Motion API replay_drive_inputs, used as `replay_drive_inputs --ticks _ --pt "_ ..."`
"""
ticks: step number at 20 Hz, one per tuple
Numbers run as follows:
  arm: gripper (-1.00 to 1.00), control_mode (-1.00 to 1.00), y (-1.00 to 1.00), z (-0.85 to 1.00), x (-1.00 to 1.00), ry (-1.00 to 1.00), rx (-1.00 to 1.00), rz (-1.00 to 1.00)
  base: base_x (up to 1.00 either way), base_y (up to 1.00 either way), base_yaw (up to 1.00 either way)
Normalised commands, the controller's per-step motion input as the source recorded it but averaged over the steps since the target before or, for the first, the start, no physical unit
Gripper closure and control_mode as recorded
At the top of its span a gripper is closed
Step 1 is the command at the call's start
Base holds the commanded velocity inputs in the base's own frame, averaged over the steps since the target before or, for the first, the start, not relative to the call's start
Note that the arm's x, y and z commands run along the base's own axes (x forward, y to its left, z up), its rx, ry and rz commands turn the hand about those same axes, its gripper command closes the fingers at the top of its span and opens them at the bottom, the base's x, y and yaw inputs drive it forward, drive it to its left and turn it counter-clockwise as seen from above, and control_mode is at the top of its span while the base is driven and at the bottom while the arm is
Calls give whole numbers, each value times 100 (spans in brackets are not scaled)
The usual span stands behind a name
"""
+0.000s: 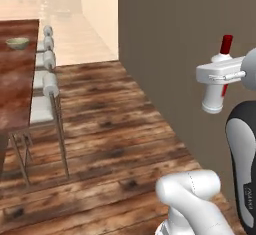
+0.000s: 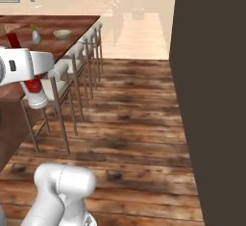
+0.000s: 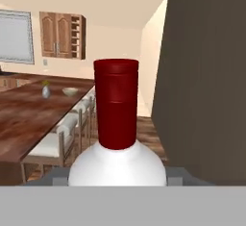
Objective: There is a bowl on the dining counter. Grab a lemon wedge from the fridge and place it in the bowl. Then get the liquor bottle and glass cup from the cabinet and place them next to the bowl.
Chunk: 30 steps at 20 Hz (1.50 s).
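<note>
The liquor bottle [image 1: 216, 86] is in the air, clamped between the fingers [image 1: 218, 74] of the white arm, and it stands about upright with its red cap on top. In the left base view the hand crosses the bottle at its shoulder, so the white body hangs below the hand and the cap rises above it. In the right base view the bottle [image 2: 32, 91] shows its red label under the hand. In the hand view the bottle [image 3: 116, 138] is very close, and grey parts of the fingers touch its round shoulder on both sides.

The bottle is well apart from the desk [image 1: 15, 86], over the wooden floor [image 1: 115, 144], and near a dark grey wall [image 1: 175, 44]. On the far part of the desk rests the bowl [image 1: 18, 43], olive-tan and shallow. In the right base view a small vase [image 2: 35, 36] with a green sprig stands just beside the bowl [image 2: 62, 34]. A row of stools [image 2: 72, 71] with white seats stands along the side of the desk that faces the bottle.
</note>
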Motion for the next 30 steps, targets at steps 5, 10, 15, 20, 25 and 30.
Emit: replay_drive_inputs --ticks 5,10,15,20,25,30 --pt "100 100 0 0 0 0 0 0 100 -59 45" --pt "100 100 0 0 0 0 0 0 100 -58 47" --pt "100 100 0 0 0 0 0 0 94 -64 48" --pt "100 100 0 0 0 0 0 0 86 -69 48" --pt "100 100 0 0 0 0 0 0 79 -73 47" --pt "100 100 0 0 0 0 0 0 71 -79 46"
